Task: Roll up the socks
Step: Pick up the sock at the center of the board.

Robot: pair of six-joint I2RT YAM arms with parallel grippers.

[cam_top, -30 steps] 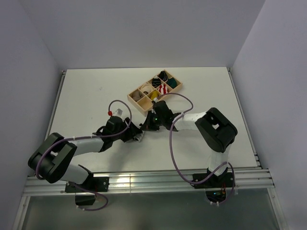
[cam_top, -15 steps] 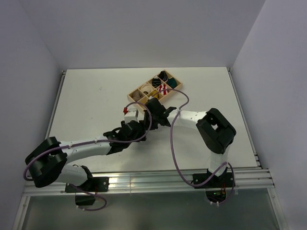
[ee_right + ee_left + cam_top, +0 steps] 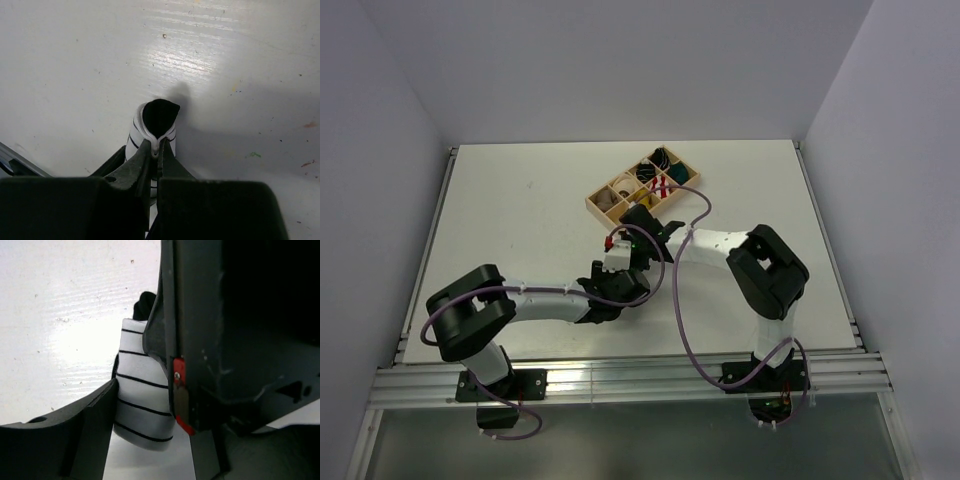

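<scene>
The white sock with thin black stripes (image 3: 144, 400) hangs just above the table, held by my right gripper. My left gripper (image 3: 147, 390) is closing around its striped body, with one dark finger (image 3: 92, 427) against its left side. My right gripper (image 3: 160, 145) is pinched shut on the sock's folded edge (image 3: 159, 142), and the black end (image 3: 159, 116) sticks out past the tips. In the top view both grippers, left (image 3: 620, 265) and right (image 3: 638, 240), meet in front of the tray and hide the sock. A mustard-yellow piece (image 3: 642, 199) lies in a tray compartment.
A wooden compartment tray (image 3: 592, 207) stands behind the grippers, holding a red-and-white bundle (image 3: 662, 186), a teal bundle (image 3: 678, 175) and a dark striped ball (image 3: 660, 158). The purple cables loop over both arms. The walls close the table in on three sides.
My left arm has swung to the right and forward, up against the right gripper. My right gripper has turned slightly in place.
</scene>
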